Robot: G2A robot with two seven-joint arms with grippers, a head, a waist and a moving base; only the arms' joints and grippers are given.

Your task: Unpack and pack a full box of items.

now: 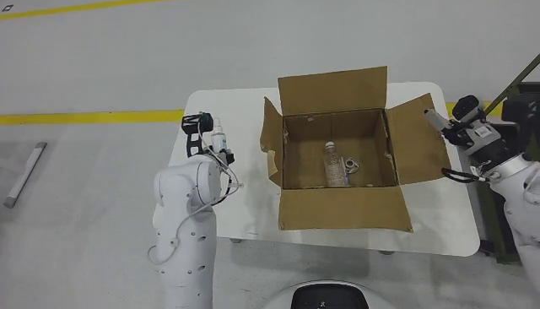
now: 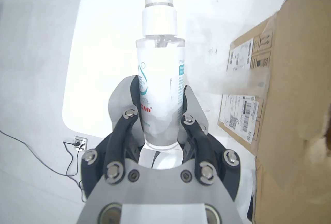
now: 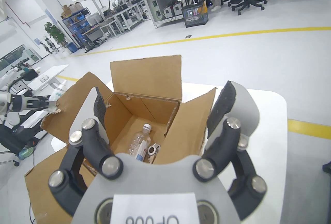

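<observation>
Unpacking looks only just begun. The left claw [image 2: 160, 93] is clamped on a spray bottle [image 2: 159, 72] above the table's [image 1: 422, 224] left edge, just outside the box [image 1: 337, 98]. A water bottle [image 1: 335, 164] and a small metal part [image 1: 353, 167] lie on the box floor. The spray bottle's long axis runs along the fingers [image 2: 192, 132], with its cap pointing away from the wrist. The water bottle lies flat, cap toward the far wall. The right claw [image 3: 163, 98] hangs empty by the right flap [image 1: 418, 140], jaws apart.
</observation>
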